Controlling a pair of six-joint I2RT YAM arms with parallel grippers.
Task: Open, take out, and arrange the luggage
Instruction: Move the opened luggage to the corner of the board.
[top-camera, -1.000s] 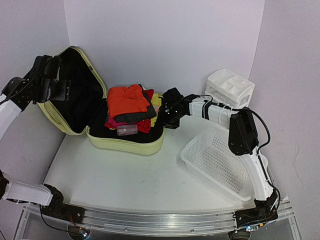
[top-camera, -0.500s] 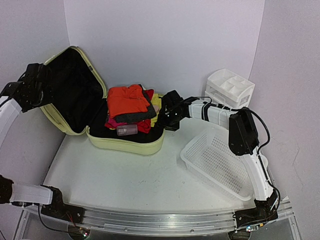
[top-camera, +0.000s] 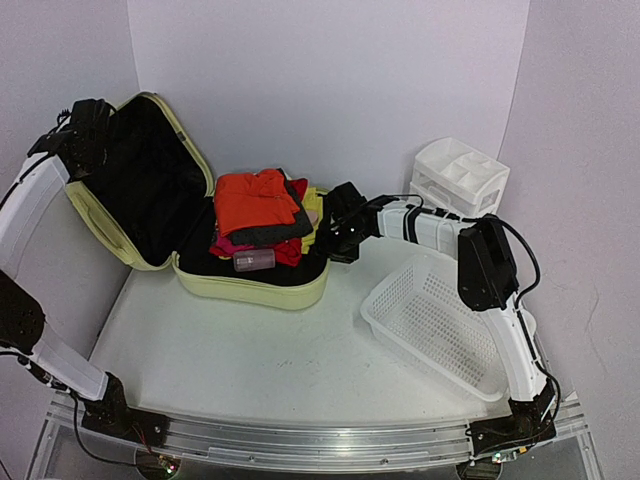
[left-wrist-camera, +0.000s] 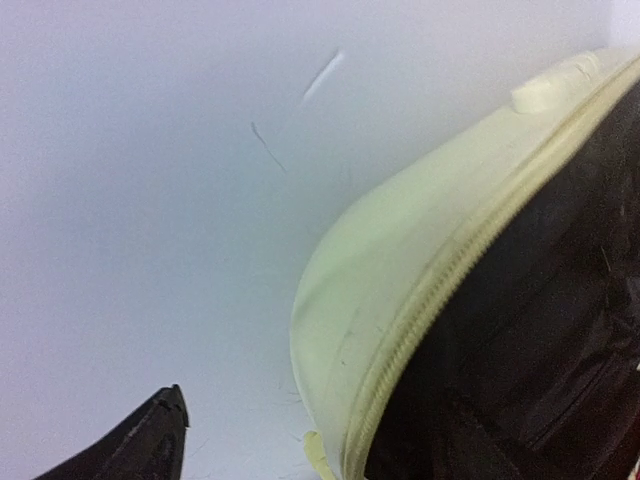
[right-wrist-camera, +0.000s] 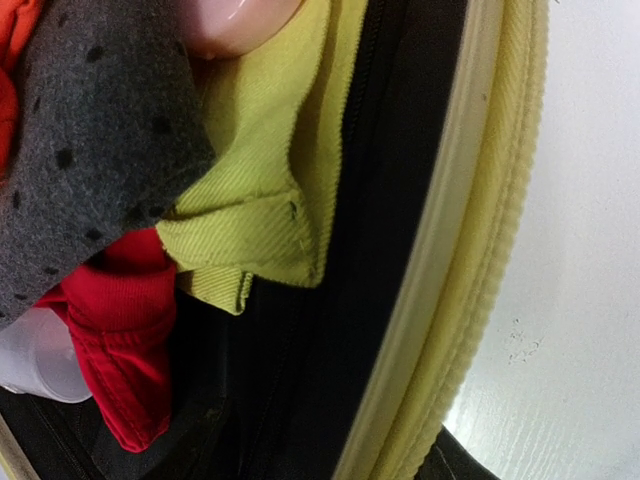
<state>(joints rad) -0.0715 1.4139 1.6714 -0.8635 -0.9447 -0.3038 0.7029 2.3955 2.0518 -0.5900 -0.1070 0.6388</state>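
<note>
One finger (left-wrist-camera: 140, 450) of the left claw (top-camera: 92, 130) cut off beside luggage (left-wrist-camera: 400, 270) lid

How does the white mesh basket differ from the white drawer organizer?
The mesh basket is wide, low and perforated; the drawer organizer is taller, solid-walled and split into compartments. The mesh basket lies in front; the drawer organizer stands behind it. Both are white.

No legible text (labels neither).
</note>
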